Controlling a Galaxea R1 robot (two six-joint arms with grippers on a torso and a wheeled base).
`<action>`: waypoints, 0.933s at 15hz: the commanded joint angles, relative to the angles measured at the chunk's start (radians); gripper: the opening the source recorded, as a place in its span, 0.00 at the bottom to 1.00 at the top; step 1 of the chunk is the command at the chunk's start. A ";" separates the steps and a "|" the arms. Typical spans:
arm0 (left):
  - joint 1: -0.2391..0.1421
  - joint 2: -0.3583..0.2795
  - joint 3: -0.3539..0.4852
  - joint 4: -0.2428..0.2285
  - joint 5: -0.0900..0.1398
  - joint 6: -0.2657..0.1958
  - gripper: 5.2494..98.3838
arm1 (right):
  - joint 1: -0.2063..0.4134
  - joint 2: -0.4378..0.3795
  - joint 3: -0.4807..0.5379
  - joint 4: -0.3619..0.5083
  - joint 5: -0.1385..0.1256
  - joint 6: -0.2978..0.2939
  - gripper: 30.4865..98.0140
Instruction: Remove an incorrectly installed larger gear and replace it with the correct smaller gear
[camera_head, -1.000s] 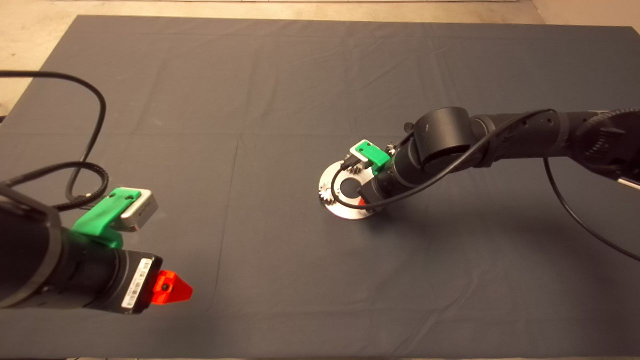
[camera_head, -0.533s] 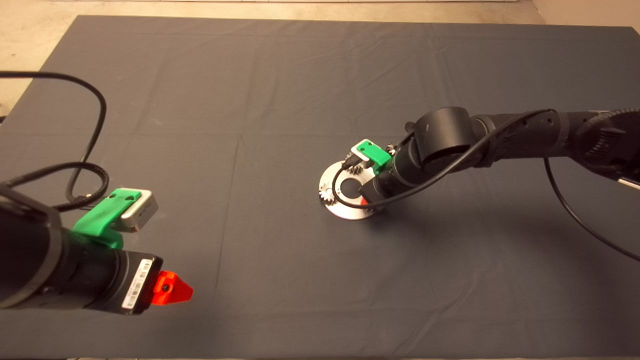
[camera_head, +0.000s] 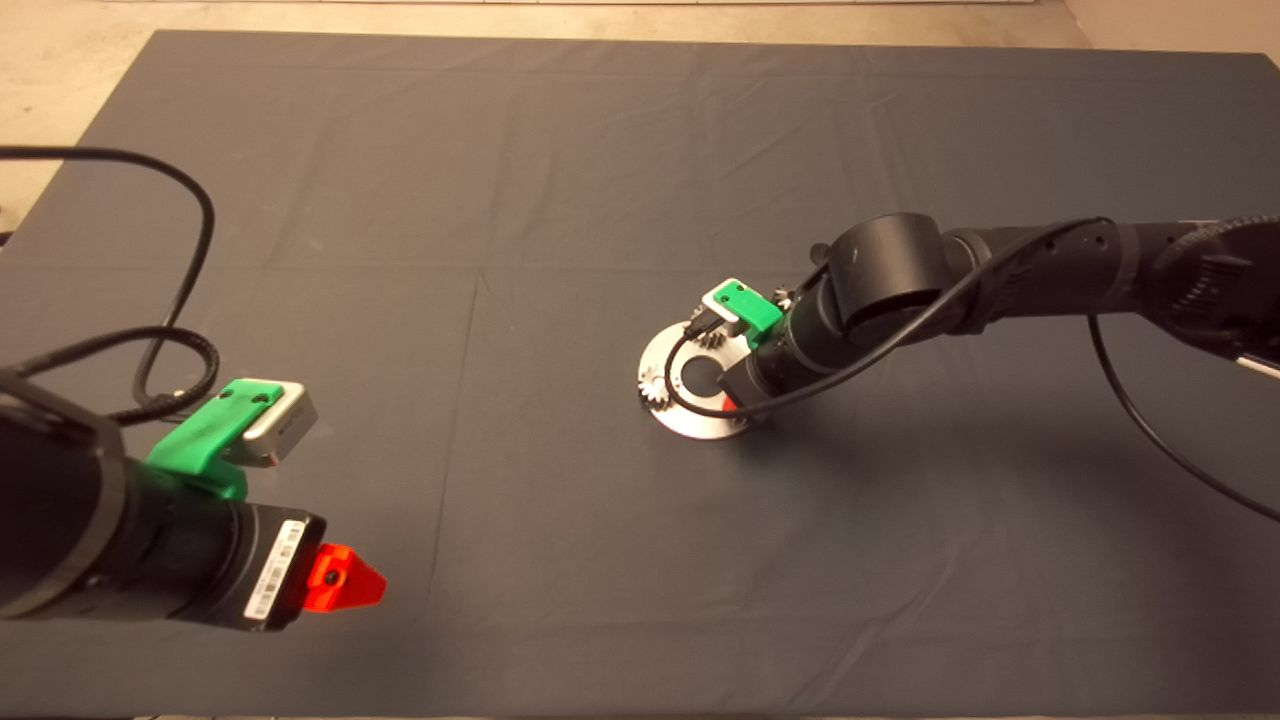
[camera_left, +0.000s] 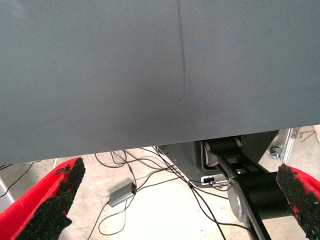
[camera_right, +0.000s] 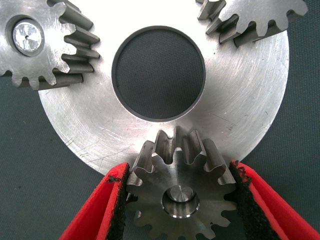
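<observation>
Dark mat (camera_head: 560, 200) over the table, pale floor (camera_head: 60, 90) beyond its edge.
Right end effector (camera_right: 177, 200) pinches the smaller gear (camera_right: 180, 192) on the steel disc (camera_right: 250, 100); left end effector (camera_left: 175, 200) hangs spread apart past the mat's near edge.

Head view: overhead, angled down on the dark mat (camera_head: 560, 200); floor strip along the frame's top edge. Right wrist view: very close, looking straight down on the round steel plate (camera_right: 250, 110), which also shows right of centre in the head view. Left wrist view: low, near the mat's edge, facing floor cables (camera_left: 150, 175).
</observation>
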 joint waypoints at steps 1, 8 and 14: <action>-0.002 -0.001 0.015 -0.016 0.002 -0.006 1.00 | 0.082 0.006 0.034 -0.019 0.007 0.001 0.29; -0.002 0.002 0.015 -0.016 0.002 -0.006 1.00 | 0.178 -0.009 0.080 0.055 -0.021 0.009 0.28; -0.002 0.002 0.015 -0.016 0.002 -0.006 1.00 | 0.176 -0.165 0.213 0.072 -0.167 0.066 0.27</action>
